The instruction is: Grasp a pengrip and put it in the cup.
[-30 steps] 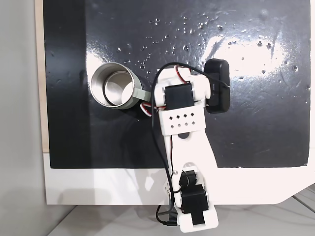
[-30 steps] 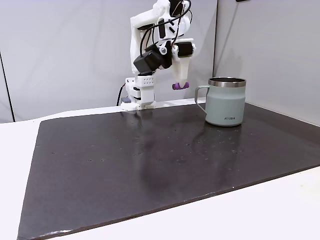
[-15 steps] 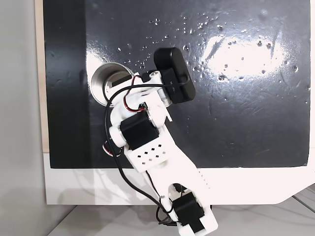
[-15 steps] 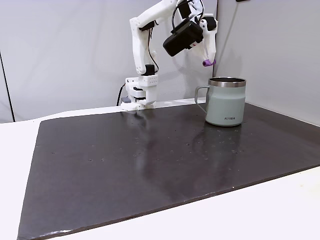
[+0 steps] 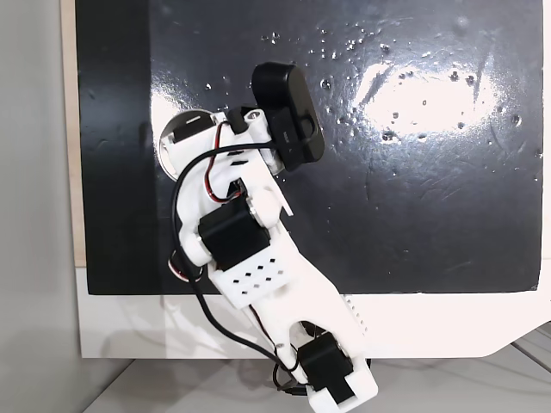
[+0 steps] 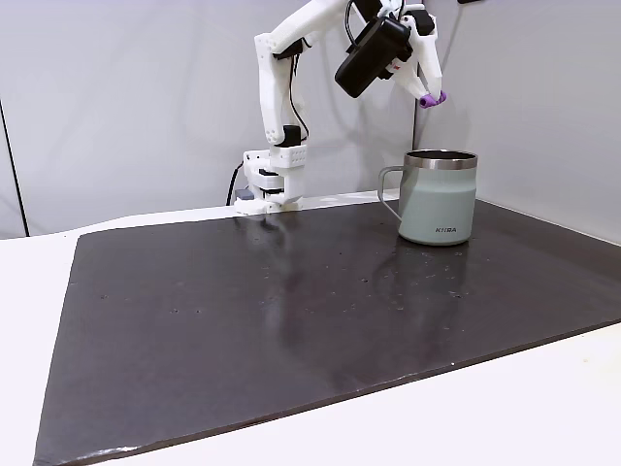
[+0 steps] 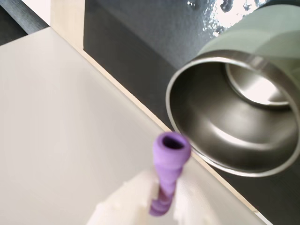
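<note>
In the wrist view I see my gripper [image 7: 161,199] clamped on the purple pengrip [image 7: 169,161], its open end toward the camera, left of the cup [image 7: 234,93]. A fixed view from the side shows the pengrip [image 6: 432,99] held high above the cup [image 6: 437,199]; in a fixed view from above the arm [image 5: 250,258] covers most of the cup [image 5: 172,133].

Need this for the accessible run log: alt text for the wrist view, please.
A purple pengrip is pinched between the white fingers of the end effector, its open end toward the camera. Just right of it gapes the shiny, empty inside of the metal cup, which stands on a dark mat beside a pale surface.
</note>
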Tool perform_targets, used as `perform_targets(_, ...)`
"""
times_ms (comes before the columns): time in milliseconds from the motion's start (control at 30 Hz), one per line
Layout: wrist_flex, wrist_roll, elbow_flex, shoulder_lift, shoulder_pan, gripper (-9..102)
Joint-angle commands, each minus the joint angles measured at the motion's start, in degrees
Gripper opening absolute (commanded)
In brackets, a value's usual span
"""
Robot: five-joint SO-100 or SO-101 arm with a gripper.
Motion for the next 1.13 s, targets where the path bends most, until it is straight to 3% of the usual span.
perform_targets(0,-2.2,0.53,-4.48,-0.18,-1.41,0)
perform_targets(200,-2.11,-1.93,-4.83,-1.32,-2.99,2)
perform_targets(367,-0.53,-9.58,-4.57,-1.41,-5.54,23)
perform_targets(433,-0.26,-10.11,-4.48,-1.41,-5.98,26)
perform_targets(1100,-0.26,-10.11,-3.87,-1.41,-6.06,31)
